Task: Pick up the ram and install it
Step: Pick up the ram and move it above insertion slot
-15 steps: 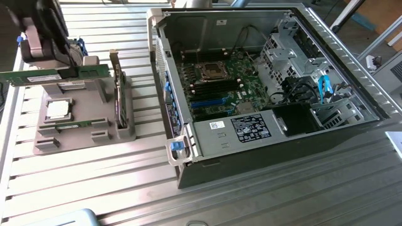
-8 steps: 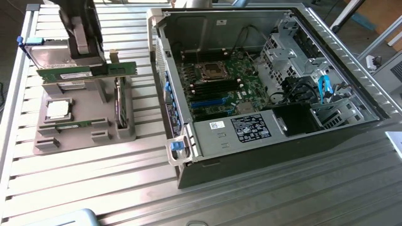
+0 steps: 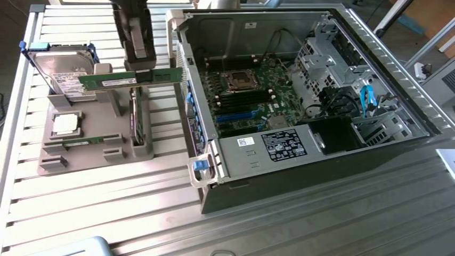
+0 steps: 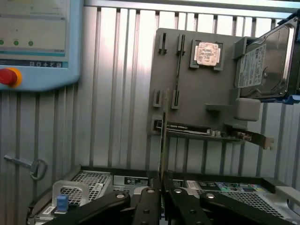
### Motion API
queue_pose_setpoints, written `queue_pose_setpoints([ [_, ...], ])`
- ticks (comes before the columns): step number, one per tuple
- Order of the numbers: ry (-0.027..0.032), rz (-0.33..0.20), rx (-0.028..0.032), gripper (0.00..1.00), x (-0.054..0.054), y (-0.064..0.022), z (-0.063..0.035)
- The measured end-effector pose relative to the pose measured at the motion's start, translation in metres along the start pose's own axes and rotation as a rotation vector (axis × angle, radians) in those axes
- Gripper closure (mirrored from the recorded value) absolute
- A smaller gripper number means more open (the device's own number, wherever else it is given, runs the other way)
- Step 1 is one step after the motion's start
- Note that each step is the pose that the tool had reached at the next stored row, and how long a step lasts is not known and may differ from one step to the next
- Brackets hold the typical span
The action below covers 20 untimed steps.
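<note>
In the exterior view my pincer (image 3: 142,73) is clenched on the middle of the ram (image 3: 106,81). The ram hangs long and level above the grey tray (image 3: 92,154), between the hard drive (image 3: 61,74) and the open computer case (image 3: 284,106) on the desk (image 3: 106,213). My arm is cut off at the top edge, and I cannot make out my fingertips well. In the wrist view the pincer (image 4: 162,183) pinches the ram (image 4: 163,140) seen from its thin edge, just a skinny line, so its chips are hidden, and the case (image 4: 117,180) below is cut off.
</note>
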<state>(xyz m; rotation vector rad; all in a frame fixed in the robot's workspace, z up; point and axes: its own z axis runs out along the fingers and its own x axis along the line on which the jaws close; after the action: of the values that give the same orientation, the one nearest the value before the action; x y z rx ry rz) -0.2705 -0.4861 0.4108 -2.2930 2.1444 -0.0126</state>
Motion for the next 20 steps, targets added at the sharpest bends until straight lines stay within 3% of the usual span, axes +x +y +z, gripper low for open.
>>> queue_pose_setpoints([
  [2,0.0000,0.000,0.0000,0.86,0.001,-0.0212,0.0002],
  [4,0.0000,0.000,0.0000,0.86,0.002,-0.0332,0.0003],
  [14,0.0000,0.000,0.0000,0.86,0.005,-0.0782,0.0010],
  [20,0.0000,0.000,0.0000,0.86,0.008,-0.1144,0.0016],
])
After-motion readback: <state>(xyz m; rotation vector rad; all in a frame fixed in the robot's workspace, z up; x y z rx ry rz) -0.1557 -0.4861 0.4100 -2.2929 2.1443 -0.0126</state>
